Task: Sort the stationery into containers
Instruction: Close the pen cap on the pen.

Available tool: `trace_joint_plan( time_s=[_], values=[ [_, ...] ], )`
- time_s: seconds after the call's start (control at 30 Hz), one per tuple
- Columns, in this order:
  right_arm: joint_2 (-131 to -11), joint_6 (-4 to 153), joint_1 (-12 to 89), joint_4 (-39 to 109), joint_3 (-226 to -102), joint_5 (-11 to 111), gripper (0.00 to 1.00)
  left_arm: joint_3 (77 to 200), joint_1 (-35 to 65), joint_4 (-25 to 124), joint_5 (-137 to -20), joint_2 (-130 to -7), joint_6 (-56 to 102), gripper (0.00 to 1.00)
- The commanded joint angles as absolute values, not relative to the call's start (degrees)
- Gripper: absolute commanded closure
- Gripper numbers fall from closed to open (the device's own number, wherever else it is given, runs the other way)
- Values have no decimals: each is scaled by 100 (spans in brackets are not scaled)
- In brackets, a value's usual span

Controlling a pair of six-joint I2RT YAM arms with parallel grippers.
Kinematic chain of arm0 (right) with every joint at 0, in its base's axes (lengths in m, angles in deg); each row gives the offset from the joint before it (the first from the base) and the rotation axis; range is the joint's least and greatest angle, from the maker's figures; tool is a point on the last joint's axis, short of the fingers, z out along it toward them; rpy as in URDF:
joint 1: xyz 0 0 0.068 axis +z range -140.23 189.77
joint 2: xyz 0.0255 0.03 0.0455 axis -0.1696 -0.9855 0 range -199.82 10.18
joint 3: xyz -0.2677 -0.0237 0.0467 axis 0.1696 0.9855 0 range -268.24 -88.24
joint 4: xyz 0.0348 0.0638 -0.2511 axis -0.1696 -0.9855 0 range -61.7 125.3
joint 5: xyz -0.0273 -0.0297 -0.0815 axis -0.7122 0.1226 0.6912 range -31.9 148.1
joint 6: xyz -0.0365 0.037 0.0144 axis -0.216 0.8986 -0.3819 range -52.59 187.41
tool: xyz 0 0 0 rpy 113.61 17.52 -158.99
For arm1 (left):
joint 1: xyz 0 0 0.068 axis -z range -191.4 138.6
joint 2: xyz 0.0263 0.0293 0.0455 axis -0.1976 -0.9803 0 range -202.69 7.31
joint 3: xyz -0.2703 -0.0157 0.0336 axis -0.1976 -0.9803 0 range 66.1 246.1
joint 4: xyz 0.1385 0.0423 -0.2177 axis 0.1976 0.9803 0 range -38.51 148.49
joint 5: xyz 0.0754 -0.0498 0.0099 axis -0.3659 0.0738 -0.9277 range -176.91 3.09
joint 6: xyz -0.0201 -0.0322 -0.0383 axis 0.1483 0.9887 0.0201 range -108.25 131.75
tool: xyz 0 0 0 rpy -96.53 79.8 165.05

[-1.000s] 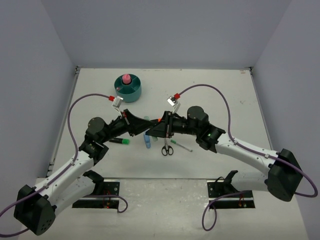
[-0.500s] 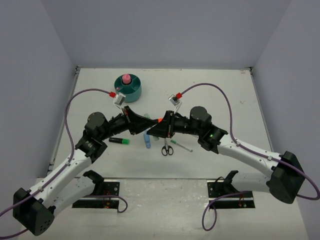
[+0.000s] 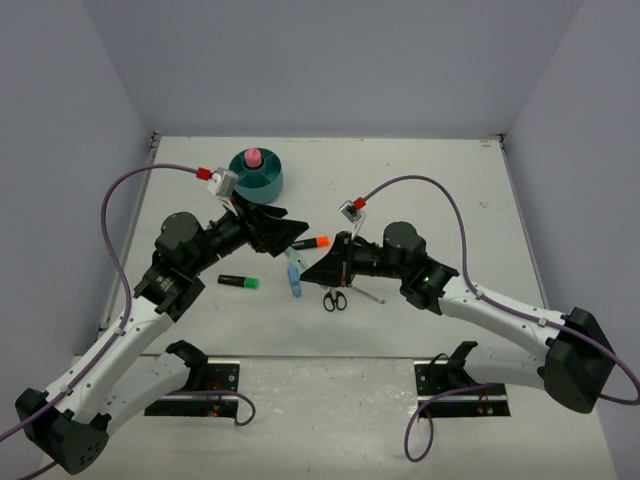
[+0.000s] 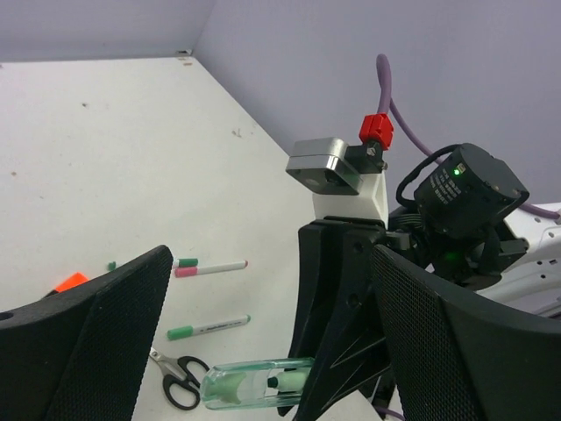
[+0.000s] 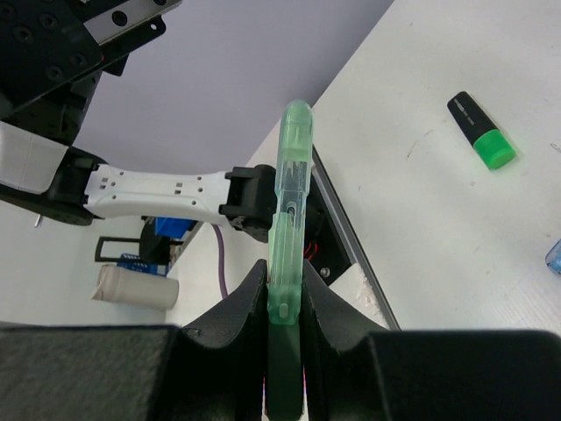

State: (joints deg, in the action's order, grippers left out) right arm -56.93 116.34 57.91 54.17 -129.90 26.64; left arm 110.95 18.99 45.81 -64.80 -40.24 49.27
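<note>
My right gripper [image 5: 285,294] is shut on a pale-green marker [image 5: 294,202] that sticks out past its fingertips; from above the gripper [image 3: 309,270] hangs high over the middle of the table. Just left of it, my left gripper [image 3: 288,228] stands wide open with its mesh fingers [image 4: 96,329] apart and the held marker [image 4: 254,383] in front of them, untouched. On the table lie an orange-capped highlighter [image 3: 311,242], a green-capped highlighter [image 3: 239,282], a blue marker [image 3: 295,285], scissors [image 3: 335,299] and thin white pens [image 4: 210,266]. The teal organiser [image 3: 262,183] holds a pink tube [image 3: 253,157].
The organiser stands at the back left, behind the left arm. Purple cables loop over both arms. Grey walls close the table on three sides, and the arm bases [image 3: 205,378] sit at the near edge.
My left gripper has opened wide and moved up and toward the back, away from the right gripper. My right gripper has closed on the pale-green marker and sunk slightly toward the near side.
</note>
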Motion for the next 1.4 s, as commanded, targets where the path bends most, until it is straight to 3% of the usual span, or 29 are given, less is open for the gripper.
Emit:
trace_joint_plan(
  time_s=[0.0, 0.17, 0.37, 0.43, 0.5, 0.53, 0.63, 0.67, 1.13, 1.37],
  values=[
    [-5354, 11291, 5793, 5657, -12906, 2579, 100, 11310, 1875, 4905, -6710, -3838, 4490, 5],
    [-4836, 11055, 5793, 5836, -12656, 2497, 100, 10805, 1868, 4355, -5626, -3693, 4439, 22],
    [-4576, 10960, 5791, 5738, -12645, 2461, 100, 10225, 1873, 2874, -4446, -3921, 5205, 28],
    [-4512, 10948, 5793, 5742, -12665, 2485, 100, 10099, 1875, 2478, -4332, -4044, 5461, 37],
    [-4484, 10934, 5785, 5753, -12717, 2506, 100, 9997, 1875, 1953, -4142, -4142, 5704, 51],
    [-4496, 10933, 5792, 5753, -12726, 2513, 100, 9942, 1875, 1908, -4087, -4192, 5833, 53],
    [-4616, 10930, 5789, 5782, -12907, 2485, 100, 9824, 1880, 1146, -3918, -4411, 6311, 92],
    [-4671, 10933, 5793, 5797, -12954, 2479, 100, 9809, 1896, 1042, -3866, -4458, 6373, 100],
    [-5104, 10898, 5788, 5986, -13765, 2503, 100, 9327, 2024, 1137, -4008, -4520, 6352, 100],
    [-4989, 10920, 5800, 6342, -13352, 2315, 100, 9428, 2024, 1933, -4622, -4305, 6070, 100]
  ],
)
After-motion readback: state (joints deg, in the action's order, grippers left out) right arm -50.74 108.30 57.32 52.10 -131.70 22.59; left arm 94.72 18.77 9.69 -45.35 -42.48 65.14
